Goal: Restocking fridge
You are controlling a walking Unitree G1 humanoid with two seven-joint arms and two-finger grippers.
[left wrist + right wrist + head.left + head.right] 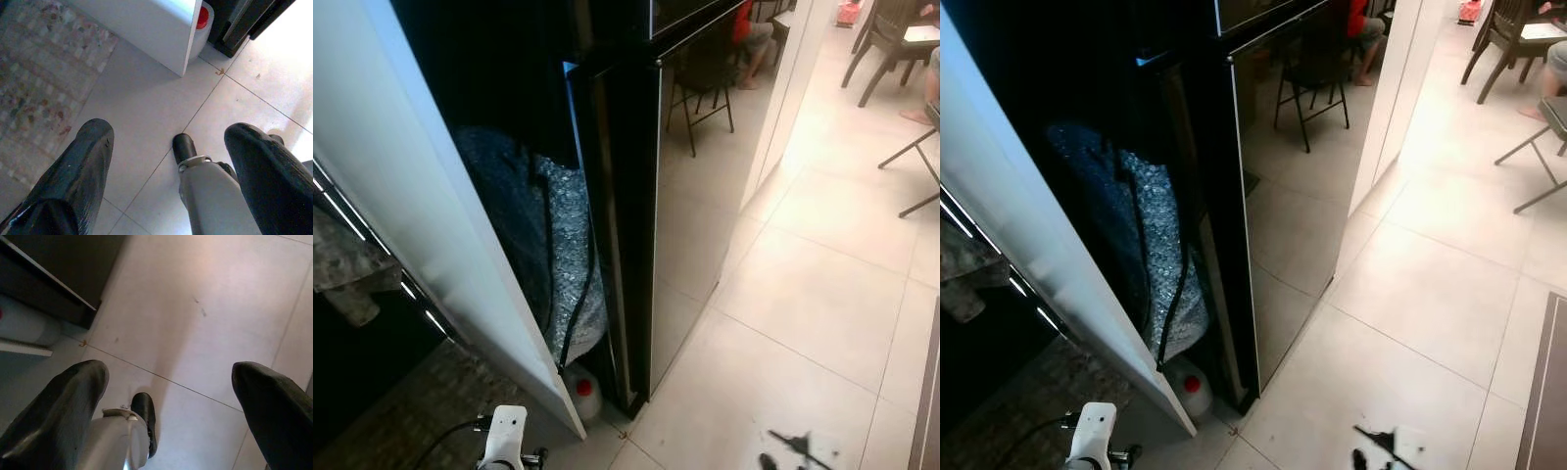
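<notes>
A tall glossy black fridge (690, 186) stands on the pale tiled floor (822, 294), its mirror-like side reflecting chairs, with a white panel (440, 225) leaning close beside it. In the gap between the two sits a grey crinkled foil-like bundle (563, 255), and at its foot a white plastic jug with a red cap (584, 392). The left gripper (166, 142) and the right gripper (168, 377) both hang over bare tiles, black fingers spread wide and holding nothing. Wooden chairs (891, 39) stand well apart.
</notes>
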